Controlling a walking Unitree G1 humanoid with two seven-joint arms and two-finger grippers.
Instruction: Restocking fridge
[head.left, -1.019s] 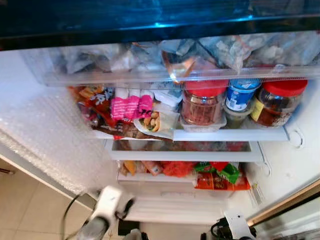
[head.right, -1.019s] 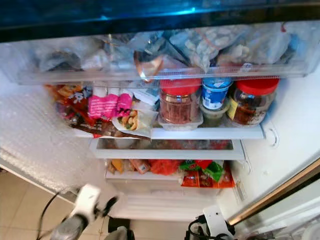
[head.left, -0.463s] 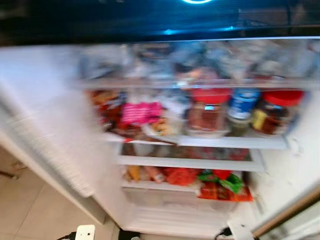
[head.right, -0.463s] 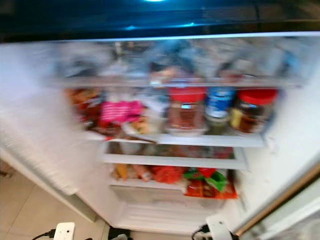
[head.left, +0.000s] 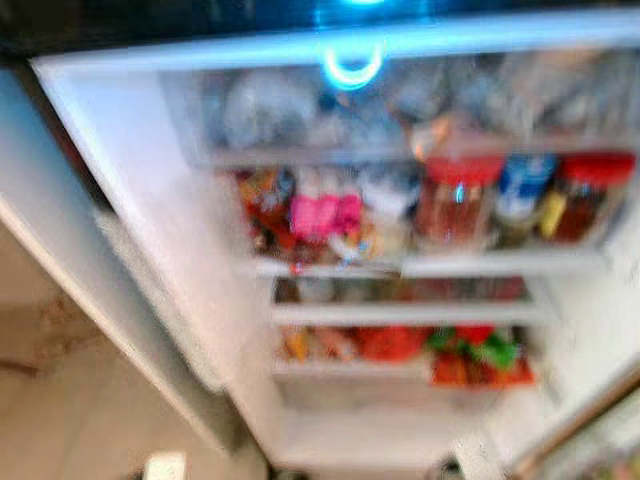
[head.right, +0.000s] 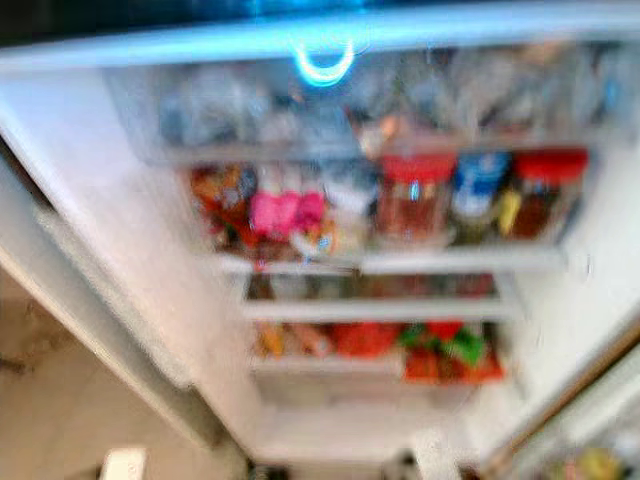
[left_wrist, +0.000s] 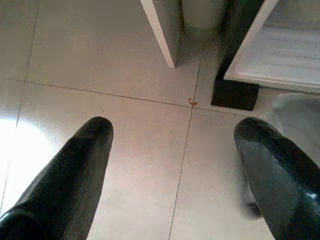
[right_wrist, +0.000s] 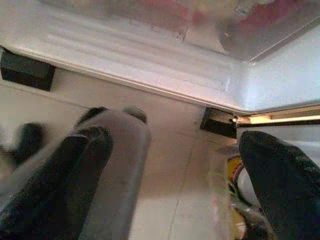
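Since a second ago the whole head view has slid: the open fridge (head.left: 130, 200) now sits further to the right, more of the tan floor (head.left: 60, 400) shows on the left, and a round blue light (head.left: 350, 68) has come into sight at the top. That is the camera moving, not the food, and the blur suggests the robot is walking or turning. The left arm, which reached up near the fridge's lower left corner a second ago, has dropped almost out of the head views. On the middle shelf (head.left: 480, 262) the pink packet (head.left: 322, 214), two red-lidded jars (head.left: 455, 195) and the blue-labelled tub (head.left: 522, 185) between them sit as before, with red and green packets (head.left: 470, 352) on the lower shelf and bagged food in the clear top drawer (head.left: 300, 115). No item to be stocked can be made out in either gripper, so I judge the robot is repositioning rather than placing. The left gripper (left_wrist: 170, 165) hangs low, pointing down at pale floor tiles (left_wrist: 125, 65), its two black fingers (left_wrist: 75, 170) wide apart with nothing between them. The right gripper (right_wrist: 175, 170) also hangs low by the fridge's base (right_wrist: 150, 55), fingers spread and empty; the grey shape beside it is probably the robot's own leg, though it is too soft to be sure.
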